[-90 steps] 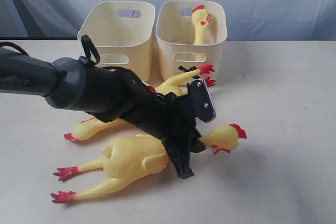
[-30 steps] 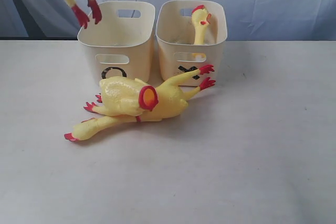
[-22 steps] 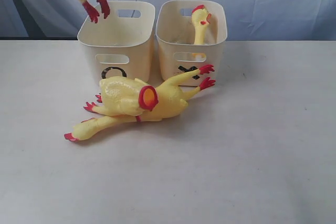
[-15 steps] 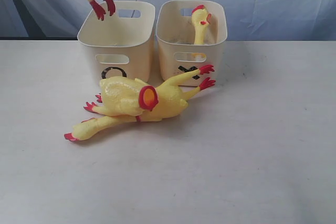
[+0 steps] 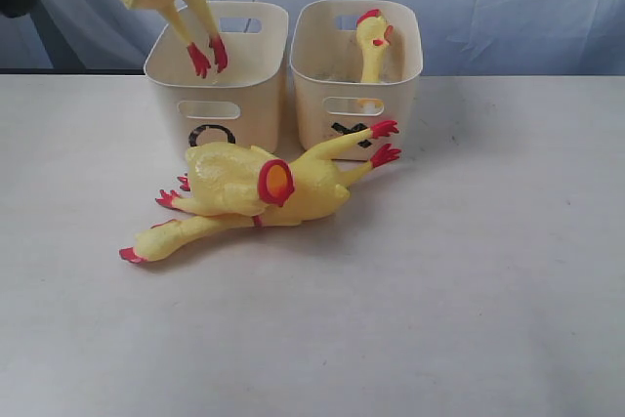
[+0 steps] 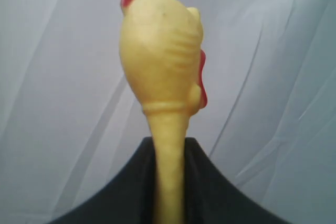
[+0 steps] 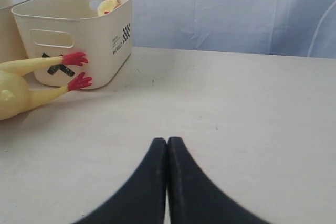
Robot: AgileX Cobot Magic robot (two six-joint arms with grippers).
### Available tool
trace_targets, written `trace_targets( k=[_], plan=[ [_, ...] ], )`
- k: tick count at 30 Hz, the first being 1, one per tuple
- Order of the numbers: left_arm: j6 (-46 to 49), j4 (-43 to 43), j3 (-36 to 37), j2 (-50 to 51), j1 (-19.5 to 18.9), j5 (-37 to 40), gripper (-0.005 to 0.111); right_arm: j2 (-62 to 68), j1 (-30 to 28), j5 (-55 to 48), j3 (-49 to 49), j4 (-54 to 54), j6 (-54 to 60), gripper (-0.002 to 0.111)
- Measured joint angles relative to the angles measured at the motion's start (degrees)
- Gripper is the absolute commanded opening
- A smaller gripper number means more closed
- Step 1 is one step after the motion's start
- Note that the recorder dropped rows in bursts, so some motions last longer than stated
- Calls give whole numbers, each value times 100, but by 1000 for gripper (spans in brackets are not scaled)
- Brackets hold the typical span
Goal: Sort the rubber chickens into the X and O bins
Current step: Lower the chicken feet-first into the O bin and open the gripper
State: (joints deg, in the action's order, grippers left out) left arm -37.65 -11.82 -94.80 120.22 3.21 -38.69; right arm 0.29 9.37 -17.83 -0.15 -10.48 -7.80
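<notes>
- The fingers [image 6: 126, 192] of the left gripper [image 6: 169, 148] are pinched on the thin neck of the held chicken [image 6: 160, 51], whose head and red comb are seen above them.
- The fingers [image 7: 152, 182] of the right gripper [image 7: 167, 142] are pressed together with nothing between them and are held low over the table [image 7: 236, 103].
- Nearest in the exterior view, two chickens are heaped on the table. The lower chicken [image 5: 317, 187] is stretched out with its head toward the front left, and its red feet are set just by the front wall of the X bin [image 5: 400, 95].
- The upper chicken [image 5: 223, 178] is laid partly over the lower one.
- Behind the heap, the O bin [image 5: 244, 95] is placed on the left, just beside the X bin.
- The binned chicken [image 5: 371, 41] is propped upright inside the X bin.
- The held chicken is hung feet down at the upper left, with its red feet at the mouth of the O bin. Whether the feet are below the rim cannot be told.
- Farthest back, a pale curtain [image 5: 508, 7] is hung.
</notes>
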Motion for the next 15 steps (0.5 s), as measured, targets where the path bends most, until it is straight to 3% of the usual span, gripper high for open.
trace_targets(
  k=[15],
  plan=[
    [-1083, -1699, -797, 852, 0, 366, 0, 0, 0, 0, 0, 0, 0, -1]
  ],
)
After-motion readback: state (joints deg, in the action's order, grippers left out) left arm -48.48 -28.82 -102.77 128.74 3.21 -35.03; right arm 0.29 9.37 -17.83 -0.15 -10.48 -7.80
